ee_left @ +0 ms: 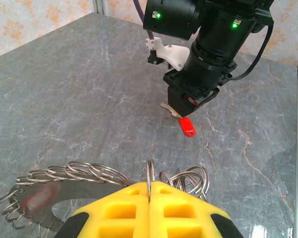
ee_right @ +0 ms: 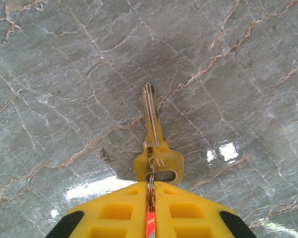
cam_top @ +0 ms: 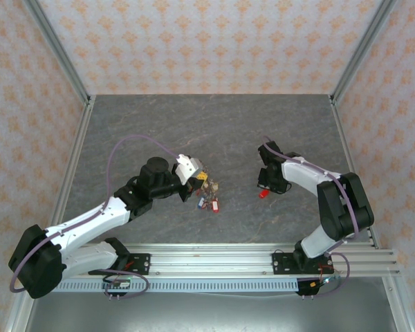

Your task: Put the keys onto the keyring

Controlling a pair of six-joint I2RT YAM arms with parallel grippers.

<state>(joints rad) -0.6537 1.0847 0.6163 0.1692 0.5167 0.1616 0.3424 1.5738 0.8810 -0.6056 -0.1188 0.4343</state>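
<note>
My left gripper [ee_left: 150, 184] is shut on a thin wire loop [ee_left: 150, 171] of the keyring [ee_left: 59, 202]. The keyring is a flat grey disc with several wire loops along its rim. From above, the left gripper [cam_top: 196, 178] holds the keyring [cam_top: 206, 185] over the table's middle, and keys with red tags [cam_top: 209, 203] hang beneath it. My right gripper [ee_right: 151, 186] is slightly open around the small ring of a brass key [ee_right: 154, 144], which points away over the table. Its red tag [ee_right: 150, 224] shows between the fingers. The right gripper [cam_top: 265, 185] is about a hand's width right of the keyring, with the red tag [cam_top: 264, 194] below it.
The grey marbled table [cam_top: 214, 131] is walled by metal posts and patterned panels at the back and sides. A metal rail [cam_top: 263, 259] runs along the near edge by the arm bases. In the left wrist view the right arm [ee_left: 208, 54] stands just beyond the keyring.
</note>
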